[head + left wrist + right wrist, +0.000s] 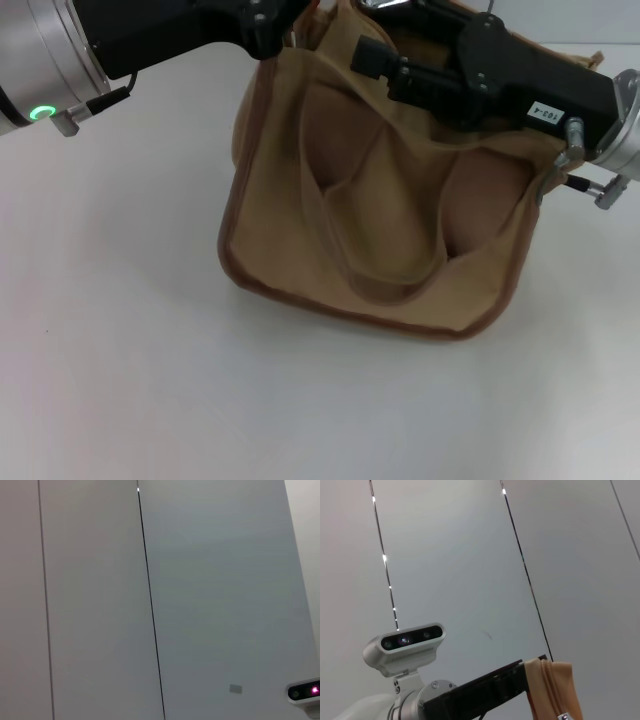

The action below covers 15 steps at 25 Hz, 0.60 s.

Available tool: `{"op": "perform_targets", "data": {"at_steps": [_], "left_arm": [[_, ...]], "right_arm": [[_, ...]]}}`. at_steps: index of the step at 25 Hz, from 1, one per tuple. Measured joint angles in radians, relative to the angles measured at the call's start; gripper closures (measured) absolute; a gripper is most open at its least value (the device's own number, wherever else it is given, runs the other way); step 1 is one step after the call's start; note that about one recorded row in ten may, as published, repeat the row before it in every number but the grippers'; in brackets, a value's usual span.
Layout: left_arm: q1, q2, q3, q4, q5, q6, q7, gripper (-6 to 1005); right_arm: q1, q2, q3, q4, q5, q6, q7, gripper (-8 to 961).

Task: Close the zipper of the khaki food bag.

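Observation:
The khaki food bag (380,230) stands tilted on the white table, its wide handle loop (385,270) hanging down the near side. My left gripper (268,30) is at the bag's top left corner. In the right wrist view it (522,677) is shut on a raised end of the bag (557,690). The zipper (549,680) runs down that cloth, with a small silver piece (563,716) at the frame edge. My right gripper (372,58) lies over the bag's top from the right. In the head view both arms hide the zipper.
White table (120,330) spreads out to the left of and in front of the bag. The left wrist view shows only grey panels and a camera housing (305,692). The left arm's wrist camera (405,647) shows in the right wrist view.

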Motion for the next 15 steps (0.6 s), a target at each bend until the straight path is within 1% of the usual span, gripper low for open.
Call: {"op": "perform_targets", "data": {"at_steps": [10,15], "left_arm": [[0.001,-0.001,0.012,0.000,-0.004,-0.001,0.022,947],[0.004,-0.001,0.013,-0.005,-0.013,0.001,0.023,946]], "right_arm": [[0.026,0.001,-0.008,0.020,-0.005,0.015,0.002,192],[0.025,-0.001,-0.005,0.021,-0.007,0.018,0.002,195]]}}
